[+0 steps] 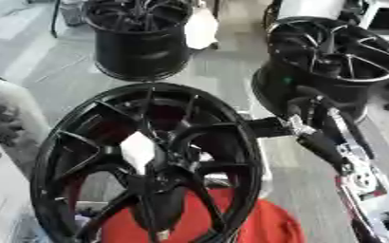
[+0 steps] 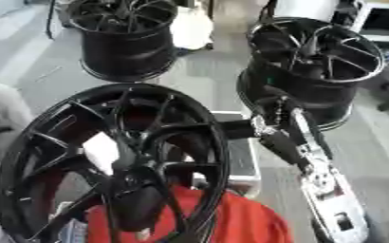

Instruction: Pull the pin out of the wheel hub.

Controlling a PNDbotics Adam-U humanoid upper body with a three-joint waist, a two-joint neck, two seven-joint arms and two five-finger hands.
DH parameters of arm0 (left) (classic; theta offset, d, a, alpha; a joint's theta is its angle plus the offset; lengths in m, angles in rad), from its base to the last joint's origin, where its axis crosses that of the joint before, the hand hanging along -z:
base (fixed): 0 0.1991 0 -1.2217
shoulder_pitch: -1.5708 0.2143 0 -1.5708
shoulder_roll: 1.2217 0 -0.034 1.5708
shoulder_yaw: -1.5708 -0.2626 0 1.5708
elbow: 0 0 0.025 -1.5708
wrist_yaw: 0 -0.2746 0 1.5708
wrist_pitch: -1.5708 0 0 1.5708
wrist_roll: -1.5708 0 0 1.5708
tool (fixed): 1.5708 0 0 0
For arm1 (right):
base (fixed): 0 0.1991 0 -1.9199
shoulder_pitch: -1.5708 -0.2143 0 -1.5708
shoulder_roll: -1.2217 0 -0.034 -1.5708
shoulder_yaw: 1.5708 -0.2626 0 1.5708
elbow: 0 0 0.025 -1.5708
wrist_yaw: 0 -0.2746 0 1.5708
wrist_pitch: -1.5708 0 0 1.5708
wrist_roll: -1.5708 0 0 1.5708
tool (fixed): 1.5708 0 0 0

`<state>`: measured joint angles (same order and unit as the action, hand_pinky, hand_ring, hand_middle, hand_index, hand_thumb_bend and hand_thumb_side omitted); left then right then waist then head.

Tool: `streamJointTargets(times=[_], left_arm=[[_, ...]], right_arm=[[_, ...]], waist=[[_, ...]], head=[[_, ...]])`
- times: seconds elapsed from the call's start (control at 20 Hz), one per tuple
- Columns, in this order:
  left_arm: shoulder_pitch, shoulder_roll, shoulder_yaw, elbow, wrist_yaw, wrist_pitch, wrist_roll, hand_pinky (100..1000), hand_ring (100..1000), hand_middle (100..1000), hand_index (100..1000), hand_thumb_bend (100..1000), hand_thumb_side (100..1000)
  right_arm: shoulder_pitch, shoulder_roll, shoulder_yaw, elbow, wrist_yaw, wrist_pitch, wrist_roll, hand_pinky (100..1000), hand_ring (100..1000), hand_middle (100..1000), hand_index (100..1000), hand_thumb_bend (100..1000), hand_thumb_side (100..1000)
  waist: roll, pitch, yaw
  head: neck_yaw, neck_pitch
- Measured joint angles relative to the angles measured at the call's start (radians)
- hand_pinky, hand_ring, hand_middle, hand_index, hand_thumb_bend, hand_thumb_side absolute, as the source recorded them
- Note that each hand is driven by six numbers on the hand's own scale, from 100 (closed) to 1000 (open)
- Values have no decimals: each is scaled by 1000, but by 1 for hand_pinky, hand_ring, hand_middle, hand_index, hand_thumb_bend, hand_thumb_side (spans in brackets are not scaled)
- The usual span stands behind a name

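Note:
A large black spoked wheel hub (image 1: 148, 156) stands tilted in the foreground. My right arm comes up from the lower right, and my right hand (image 1: 301, 111) sits beside the wheel with one dark finger stretched out to its right rim. The fingertips blend into the black wheel behind them. My left hand shows only in part, at the far left edge of the left eye view.
Two more black wheels stand on the grey floor, one at the back left (image 1: 140, 38) and one at the back right (image 1: 335, 61), just behind my right hand. A red cloth (image 1: 231, 218) lies under the near wheel. A grey padded shape (image 1: 7, 114) is at the left edge.

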<state>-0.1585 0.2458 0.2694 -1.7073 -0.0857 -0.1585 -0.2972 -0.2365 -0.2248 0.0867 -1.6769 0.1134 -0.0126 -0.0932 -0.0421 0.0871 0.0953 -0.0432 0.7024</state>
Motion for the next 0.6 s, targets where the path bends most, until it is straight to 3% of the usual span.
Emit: streamJointTargets(times=[0.35, 0.6], left_arm=[[-12, 50, -3, -14, 20, -14, 0, 538, 577, 652, 805, 100, 597], [-37, 211, -47, -33, 47, -94, -24, 573, 594, 671, 827, 100, 540]], right_arm=[[0, 0, 0, 0, 0, 0, 0, 649, 628, 694, 901, 100, 343], [0, 0, 0, 0, 0, 0, 0, 648, 628, 694, 902, 100, 342]], waist=[[0, 0, -5], [6, 0, -17]], head=[[1, 0], [6, 0]])
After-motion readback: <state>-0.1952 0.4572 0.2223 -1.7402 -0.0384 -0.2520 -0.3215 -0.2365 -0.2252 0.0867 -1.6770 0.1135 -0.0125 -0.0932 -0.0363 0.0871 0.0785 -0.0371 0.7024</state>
